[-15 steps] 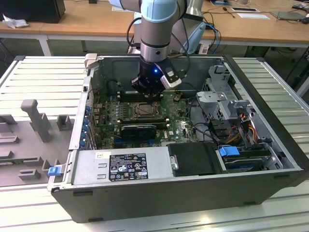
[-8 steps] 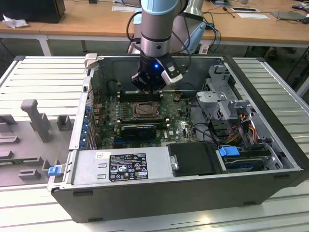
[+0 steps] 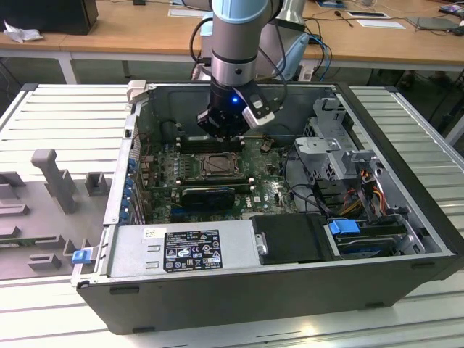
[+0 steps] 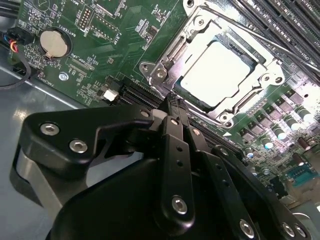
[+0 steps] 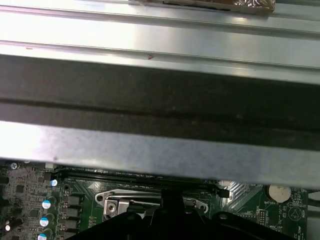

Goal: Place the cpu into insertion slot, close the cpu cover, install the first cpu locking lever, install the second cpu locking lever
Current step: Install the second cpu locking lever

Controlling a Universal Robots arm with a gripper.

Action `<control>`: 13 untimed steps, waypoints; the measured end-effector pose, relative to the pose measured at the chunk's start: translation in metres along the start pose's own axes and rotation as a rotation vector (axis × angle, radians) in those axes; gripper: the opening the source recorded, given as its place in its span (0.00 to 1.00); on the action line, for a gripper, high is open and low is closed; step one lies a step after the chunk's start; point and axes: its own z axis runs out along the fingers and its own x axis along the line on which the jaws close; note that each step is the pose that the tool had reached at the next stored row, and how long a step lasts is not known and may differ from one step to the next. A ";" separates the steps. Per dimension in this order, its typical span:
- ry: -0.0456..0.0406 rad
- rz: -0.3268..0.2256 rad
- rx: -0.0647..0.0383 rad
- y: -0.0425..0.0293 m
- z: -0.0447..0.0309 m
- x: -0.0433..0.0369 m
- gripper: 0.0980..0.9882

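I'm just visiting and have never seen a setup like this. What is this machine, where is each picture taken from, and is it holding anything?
It is a robot arm reaching into an open computer case. The exterior view comes from a camera standing off the arm; both wrist views come from cameras riding near its wrist. The black gripper hangs over the green circuit board, its fingers shut with nothing between them. Beside its tip the cpu already sits in the insertion slot, with the cpu cover, a silver frame, closed around it.

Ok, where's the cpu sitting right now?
The cpu lies flat in the insertion slot, framed by the closed cpu cover in the second wrist view, just beyond the gripper tips.
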 end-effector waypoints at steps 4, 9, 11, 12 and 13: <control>0.0000 0.000 0.000 -0.0012 0.0000 -0.0001 0.01; 0.0000 0.000 0.000 -0.0035 -0.0002 0.0001 0.01; 0.0000 0.000 0.000 -0.0041 -0.0002 0.0001 0.01; 0.0000 0.000 0.000 -0.0047 -0.0003 0.0002 0.01; 0.0000 0.000 0.000 -0.0055 -0.0003 0.0002 0.01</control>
